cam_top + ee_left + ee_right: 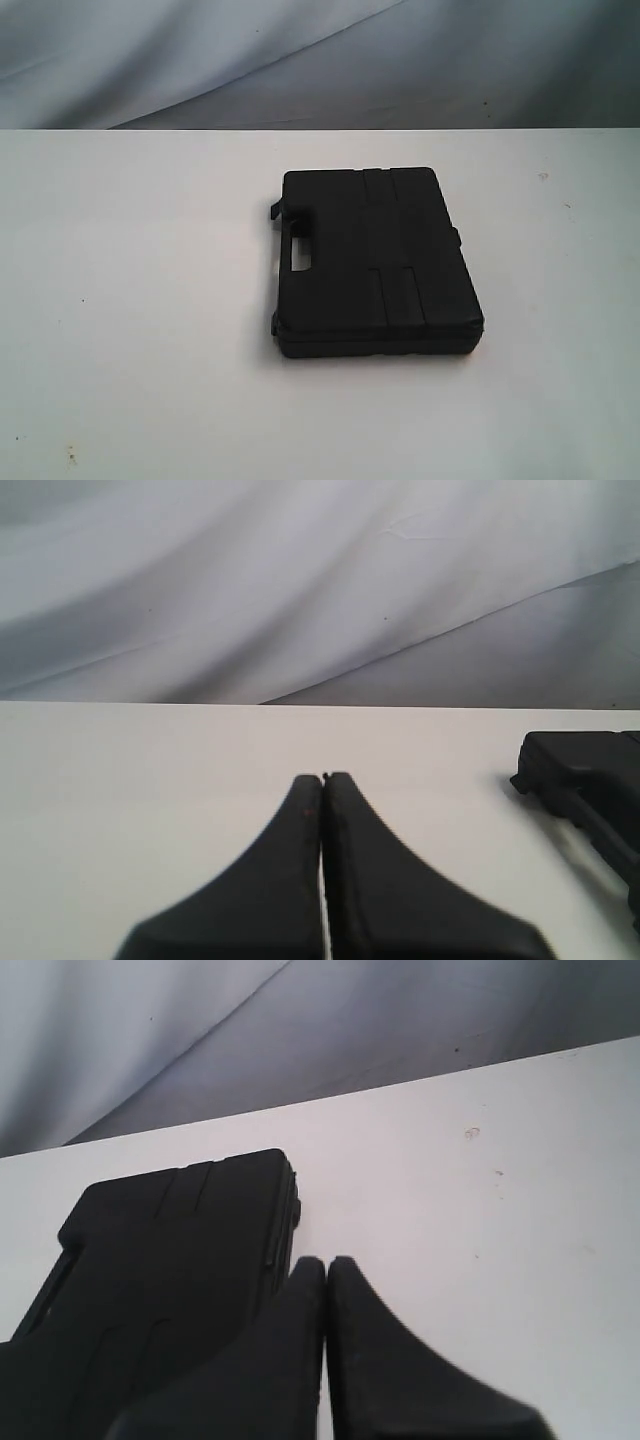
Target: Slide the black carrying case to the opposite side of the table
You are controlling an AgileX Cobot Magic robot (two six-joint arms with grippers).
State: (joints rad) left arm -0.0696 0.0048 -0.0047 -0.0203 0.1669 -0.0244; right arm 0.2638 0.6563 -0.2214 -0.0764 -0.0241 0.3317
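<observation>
The black carrying case [375, 262] lies flat on the white table [140, 300], a little right of centre, its handle side facing left. Neither gripper shows in the exterior view. In the left wrist view my left gripper [323, 778] is shut with nothing between its fingers, and a corner of the case [590, 780] sits off to one side, well apart from it. In the right wrist view my right gripper [325, 1262] is shut and empty, its tips high above the table and clear of the case [170, 1270], only overlapping its edge in the view.
A grey-white draped cloth [320, 60] hangs behind the table's far edge. Small dark specks [70, 455] dot the tabletop near the front left, and a faint mark [543, 176] lies at the right.
</observation>
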